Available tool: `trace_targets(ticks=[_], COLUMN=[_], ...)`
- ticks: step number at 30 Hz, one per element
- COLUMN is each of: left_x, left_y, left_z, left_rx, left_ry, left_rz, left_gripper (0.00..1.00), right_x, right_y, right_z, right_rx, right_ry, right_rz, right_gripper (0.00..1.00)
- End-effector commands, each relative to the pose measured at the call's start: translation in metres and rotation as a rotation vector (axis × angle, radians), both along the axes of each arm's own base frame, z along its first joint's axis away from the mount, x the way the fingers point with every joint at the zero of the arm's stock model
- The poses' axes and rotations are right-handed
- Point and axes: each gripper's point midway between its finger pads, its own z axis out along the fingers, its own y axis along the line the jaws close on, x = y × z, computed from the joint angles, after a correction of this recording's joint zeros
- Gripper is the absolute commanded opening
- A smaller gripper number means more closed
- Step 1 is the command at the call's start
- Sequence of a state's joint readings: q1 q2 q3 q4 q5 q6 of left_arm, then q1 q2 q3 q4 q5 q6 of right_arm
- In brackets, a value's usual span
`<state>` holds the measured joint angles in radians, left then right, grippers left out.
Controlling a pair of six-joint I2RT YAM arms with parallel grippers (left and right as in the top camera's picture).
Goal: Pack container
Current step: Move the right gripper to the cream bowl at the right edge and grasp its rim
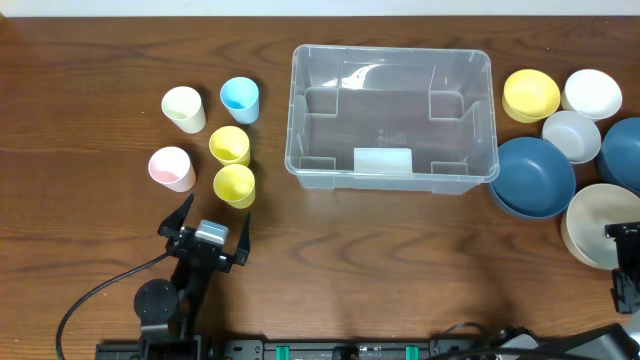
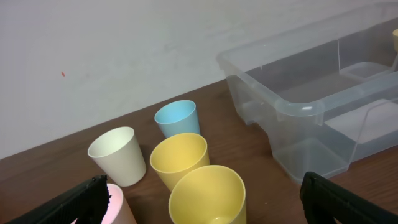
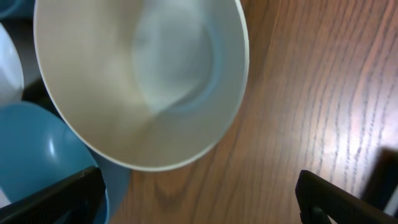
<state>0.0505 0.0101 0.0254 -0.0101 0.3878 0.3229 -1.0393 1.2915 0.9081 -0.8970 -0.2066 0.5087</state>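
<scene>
Container (image 1: 390, 112) is a clear glossy plastic bin, rectangular with a rounded rim, sitting on the wood-grain surface (image 1: 100, 100) between smooth tapered cups (image 1: 230, 145) and round bowls (image 1: 535, 178). Left end effector (image 1: 217, 207) and right end effector (image 3: 199, 180) both gape wide, gripping nothing; right's over a cream bowl (image 3: 143, 81).

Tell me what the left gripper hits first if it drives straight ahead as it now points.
Most likely the wall behind the table, which stands ahead of the open left gripper in its wrist view, with nothing nearer in line.
</scene>
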Motion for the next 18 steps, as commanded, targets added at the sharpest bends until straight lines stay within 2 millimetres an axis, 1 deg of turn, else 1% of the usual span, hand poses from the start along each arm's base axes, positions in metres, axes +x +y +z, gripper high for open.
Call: trace_targets(ticks=[1, 6, 10, 13, 18], left_x=[0.0, 0.0, 0.0, 0.0, 0.0], left_y=[0.001, 0.001, 0.001, 0.001, 0.001], left_z=[-0.016, -0.016, -0.016, -0.016, -0.016], left_rx=[0.013, 0.013, 0.013, 0.013, 0.013], left_ry=[0.042, 0.042, 0.042, 0.042, 0.042], left_rz=[0.0, 0.0, 0.0, 0.0, 0.0], left_gripper=[0.98, 0.98, 0.98, 0.98, 0.98], right_x=[-0.002, 0.0, 0.0, 0.0, -0.014], right_y=[-0.005, -0.012, -0.011, -0.014, -0.02], right_z=[-0.01, -0.028, -0.045, -0.054, -0.068], right_rx=[0.023, 0.069, 0.122, 0.134, 0.118], right_ry=[0.01, 0.035, 0.064, 0.076, 0.17], right_rz=[-0.058, -0.116, -0.134, -0.135, -0.155], right_gripper=[0.99, 0.99, 0.99, 0.99, 0.99])
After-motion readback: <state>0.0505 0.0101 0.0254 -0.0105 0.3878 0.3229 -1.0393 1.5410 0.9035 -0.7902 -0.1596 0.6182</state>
